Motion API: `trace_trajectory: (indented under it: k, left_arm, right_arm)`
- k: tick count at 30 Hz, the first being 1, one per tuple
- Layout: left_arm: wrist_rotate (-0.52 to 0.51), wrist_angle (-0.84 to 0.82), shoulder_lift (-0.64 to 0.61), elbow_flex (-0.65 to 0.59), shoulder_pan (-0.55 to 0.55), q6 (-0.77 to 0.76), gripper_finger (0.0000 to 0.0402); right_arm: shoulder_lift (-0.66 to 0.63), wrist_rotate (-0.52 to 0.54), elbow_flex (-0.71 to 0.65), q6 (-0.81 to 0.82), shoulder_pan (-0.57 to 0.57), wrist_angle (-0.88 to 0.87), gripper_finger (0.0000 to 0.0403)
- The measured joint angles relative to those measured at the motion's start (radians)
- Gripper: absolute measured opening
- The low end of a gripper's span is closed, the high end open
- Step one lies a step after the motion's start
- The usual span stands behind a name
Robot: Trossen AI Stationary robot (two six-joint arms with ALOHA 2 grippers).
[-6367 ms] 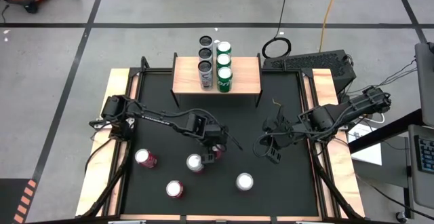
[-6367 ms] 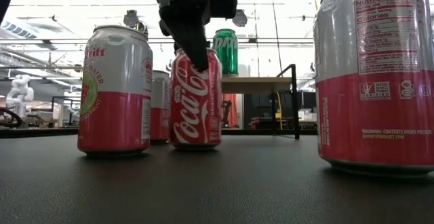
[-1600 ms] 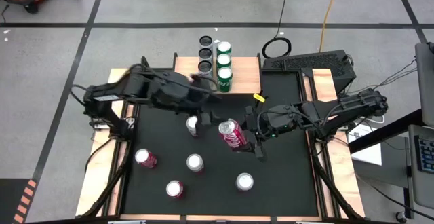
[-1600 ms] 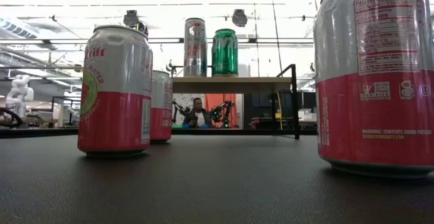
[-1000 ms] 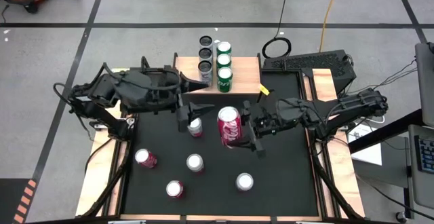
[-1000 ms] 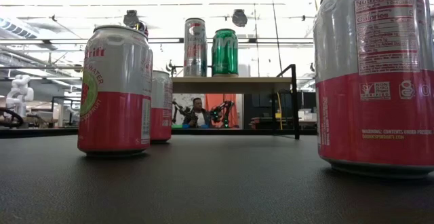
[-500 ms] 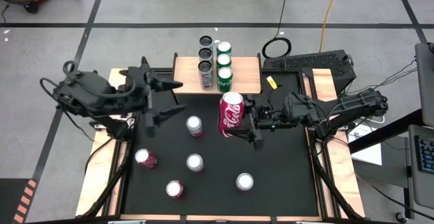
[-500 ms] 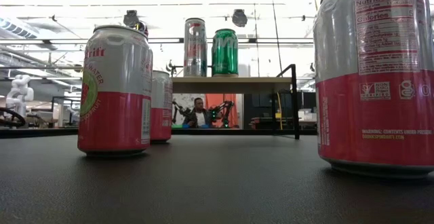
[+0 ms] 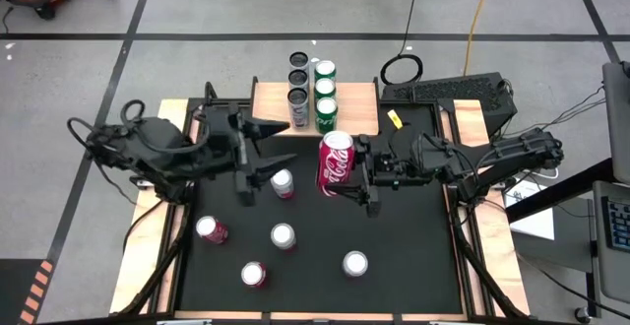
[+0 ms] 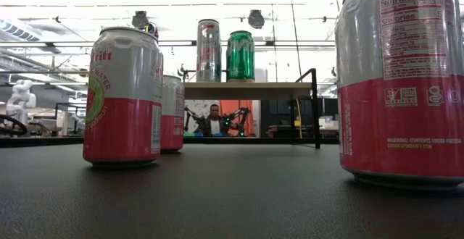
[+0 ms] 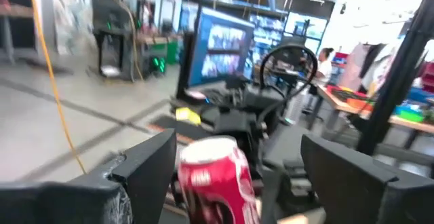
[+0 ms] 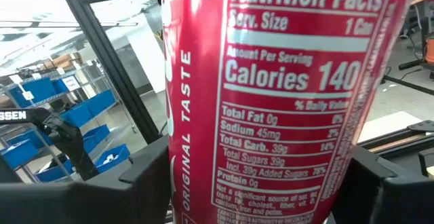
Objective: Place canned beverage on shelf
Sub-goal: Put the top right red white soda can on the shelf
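High view: my right claw is pinching a red cola can above the desk, just short of the shelf at the far edge. The shelf is already carrying six cans, a dark-topped row and a green row, with bare board to their right. My left claw is hanging spread and holding nothing at the left, near a loose can. Four more cans are sitting on the near desk, so I judge the task partway done: this can is still to be set down, five more after it.

Low view: I am seeing two cans on the shelf, a silver one and a green one; neither claw is showing here.

Left wrist view: my left fingers are standing wide apart, the cola can showing beyond them in the other claw.

Right wrist view: the cola can is filling the frame, gripped upright between my right fingers.
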Motion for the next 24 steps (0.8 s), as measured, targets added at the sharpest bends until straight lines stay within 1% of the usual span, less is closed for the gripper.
trace_trajectory:
  k: [2,3,6,9,11,13,15,17,19,24]
  left_arm:
    - [0.000,0.056,0.014,0.000,0.013,0.078,0.0315]
    - [0.002,0.076,0.018,0.000,0.016,0.081,0.0315]
    - [0.008,0.103,0.027,0.000,0.017,0.030,0.0315]
    - [0.042,0.031,0.033,0.000,0.043,-0.063,0.0315]
    - [0.113,-0.029,0.034,-0.001,0.083,-0.166,0.0315]
    - [0.238,-0.065,0.028,-0.001,0.133,-0.237,0.0315]
    - [0.376,-0.066,0.022,0.000,0.179,-0.272,0.0318]
    - [0.479,-0.065,0.017,0.000,0.218,-0.277,0.0328]
    - [0.534,-0.071,0.017,0.000,0.251,-0.273,0.0343]
    - [0.573,-0.164,0.017,0.000,0.315,-0.265,0.0388]
  right_arm:
    - [0.000,0.000,0.000,-0.002,0.000,0.000,0.0273]
    - [0.000,0.000,0.000,-0.004,0.000,0.000,0.0273]
    - [0.000,0.000,0.000,-0.004,0.000,0.000,0.0273]
    - [0.000,0.000,0.000,-0.008,0.000,-0.001,0.0273]
    - [0.000,0.000,0.000,-0.011,0.000,-0.001,0.0273]
    - [0.000,0.000,0.000,-0.012,0.000,-0.001,0.0273]
    - [0.000,0.000,0.000,-0.011,0.000,-0.002,0.0273]
    - [0.000,0.000,0.000,-0.010,0.000,-0.003,0.0273]
    - [0.000,0.000,0.000,-0.010,0.000,-0.005,0.0273]
    - [0.000,0.000,0.000,-0.008,0.000,-0.007,0.0273]
